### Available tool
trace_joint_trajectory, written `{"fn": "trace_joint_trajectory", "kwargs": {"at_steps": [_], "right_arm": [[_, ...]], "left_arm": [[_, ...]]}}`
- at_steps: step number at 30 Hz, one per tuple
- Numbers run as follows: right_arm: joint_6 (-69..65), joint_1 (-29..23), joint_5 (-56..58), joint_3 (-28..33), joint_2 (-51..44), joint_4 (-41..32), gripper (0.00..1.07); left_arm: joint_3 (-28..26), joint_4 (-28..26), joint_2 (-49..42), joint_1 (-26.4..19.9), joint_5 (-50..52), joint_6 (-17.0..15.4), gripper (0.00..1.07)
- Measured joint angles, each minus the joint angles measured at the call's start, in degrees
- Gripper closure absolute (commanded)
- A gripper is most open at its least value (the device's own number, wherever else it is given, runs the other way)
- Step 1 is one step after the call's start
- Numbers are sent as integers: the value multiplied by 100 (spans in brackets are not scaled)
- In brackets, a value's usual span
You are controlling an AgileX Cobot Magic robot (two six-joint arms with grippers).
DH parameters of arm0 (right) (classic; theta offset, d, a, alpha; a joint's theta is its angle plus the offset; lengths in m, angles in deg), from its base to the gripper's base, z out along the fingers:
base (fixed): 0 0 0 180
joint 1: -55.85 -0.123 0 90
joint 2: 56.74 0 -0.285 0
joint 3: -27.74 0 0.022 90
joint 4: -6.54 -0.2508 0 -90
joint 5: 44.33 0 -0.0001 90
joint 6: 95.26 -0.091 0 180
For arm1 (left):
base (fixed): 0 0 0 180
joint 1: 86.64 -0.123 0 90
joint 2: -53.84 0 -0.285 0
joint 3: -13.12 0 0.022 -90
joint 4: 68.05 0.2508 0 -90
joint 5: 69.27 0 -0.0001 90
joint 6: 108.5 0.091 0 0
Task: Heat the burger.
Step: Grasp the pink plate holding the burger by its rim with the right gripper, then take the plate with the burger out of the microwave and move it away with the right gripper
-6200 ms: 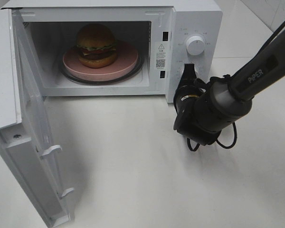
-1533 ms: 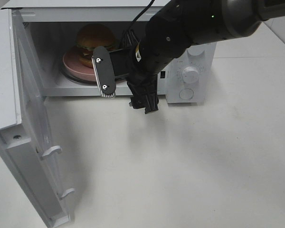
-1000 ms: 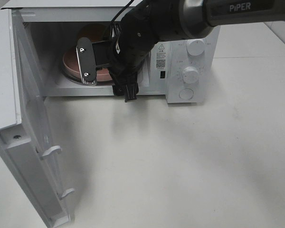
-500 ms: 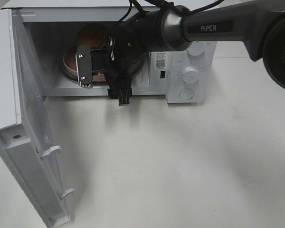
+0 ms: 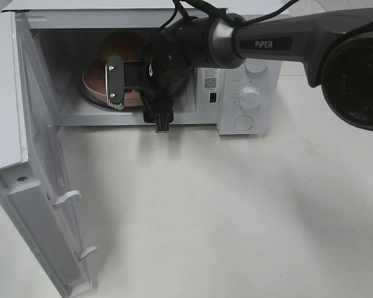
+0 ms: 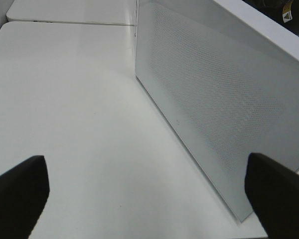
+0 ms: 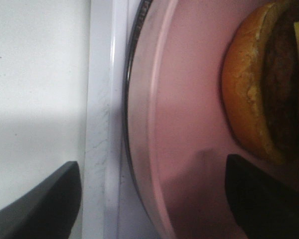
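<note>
The burger (image 5: pixel 125 43) sits on a pink plate (image 5: pixel 92 84) inside the open microwave (image 5: pixel 205 25), partly hidden by my right arm. My right gripper (image 5: pixel 137 102) is open and empty at the cavity's mouth. One finger (image 5: pixel 115 82) is over the plate and the other is by the front ledge. In the right wrist view the gripper (image 7: pixel 154 199) straddles the plate's rim (image 7: pixel 159 124), and the burger (image 7: pixel 254 89) lies just beyond it, untouched. My left gripper (image 6: pixel 149 194) is open and empty, facing the outer side of the microwave door (image 6: pixel 214 114).
The microwave door (image 5: pixel 43 174) stands wide open at the left and reaches the table's front. Two knobs (image 5: pixel 250 97) and a button are on the panel to the right of the cavity. The white table (image 5: pixel 236 217) spreads in front.
My right arm has swung from the table at the right, across the control panel, into the microwave's mouth. The burger and plate have not moved.
</note>
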Motion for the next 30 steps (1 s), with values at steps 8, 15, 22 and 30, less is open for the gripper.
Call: {"fn": "trace_joint_trajectory", "kwargs": {"at_steps": [8,15,22,30], "right_arm": [[-6,11,-6,-17,23,-69,51],[-6,-11,155,-17,34,-138,89],[23,-132,63,-63,40,-241,107],[40,-189,304,-63,-29,-258,107]], "left_arm": [[0,0,0,0,0,0,7],[0,0,0,0,0,0,7],[0,0,0,0,0,0,7],[0,0,0,0,0,0,7]]}}
